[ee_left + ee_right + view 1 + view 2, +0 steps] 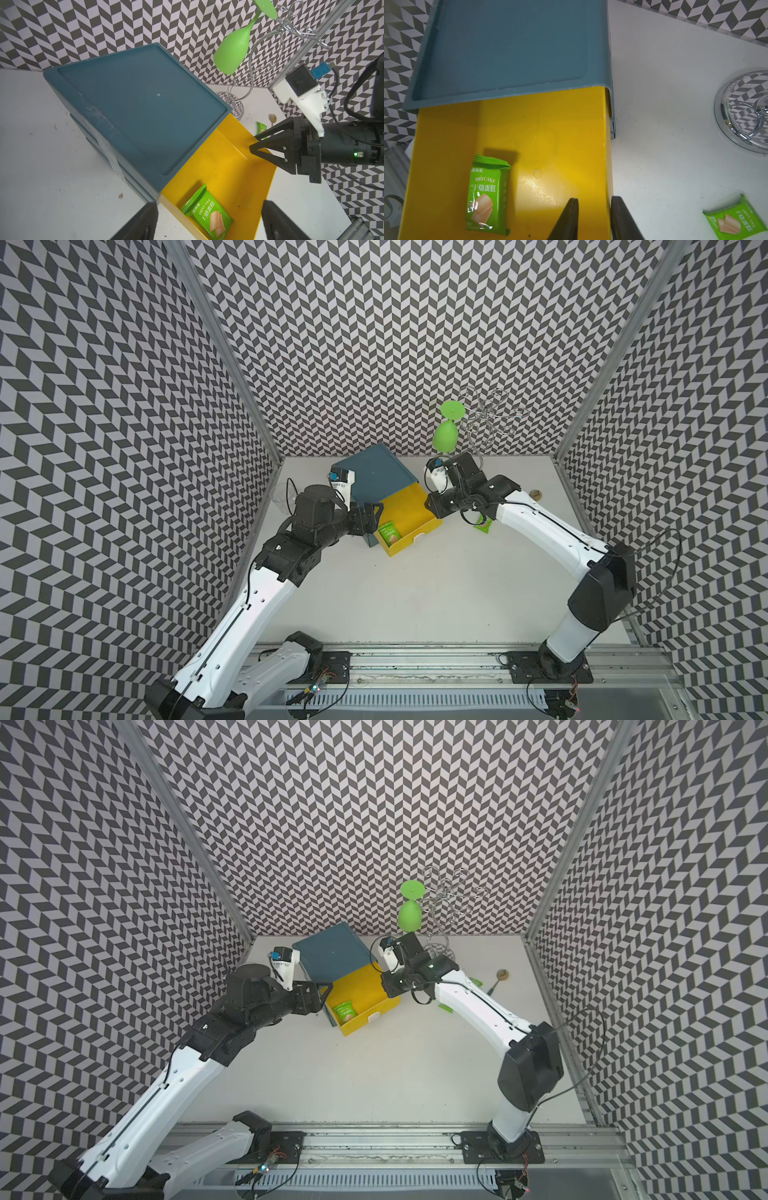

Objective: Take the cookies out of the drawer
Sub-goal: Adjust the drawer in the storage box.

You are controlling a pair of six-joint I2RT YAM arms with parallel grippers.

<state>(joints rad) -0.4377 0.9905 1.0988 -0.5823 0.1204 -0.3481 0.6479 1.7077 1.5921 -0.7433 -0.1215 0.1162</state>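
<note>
White tabletop (415,593) in both top views carries a blue cabinet (374,472) with its yellow drawer (419,537) pulled out toward 5 o'clock; the left arm bends in from 7 o'clock, left gripper (376,514) at the drawer's 9 o'clock side, while the right arm arches from 4 o'clock, right gripper (430,506) at its 3 o'clock wall. Left wrist view: wide-spread fingers (143,222) frame a green cookie packet (209,214) lying in the drawer's front corner. Right wrist view: jaws narrow astride the side wall, clamped or not I cannot tell, and a second green packet (735,218) lies on the table.
</note>
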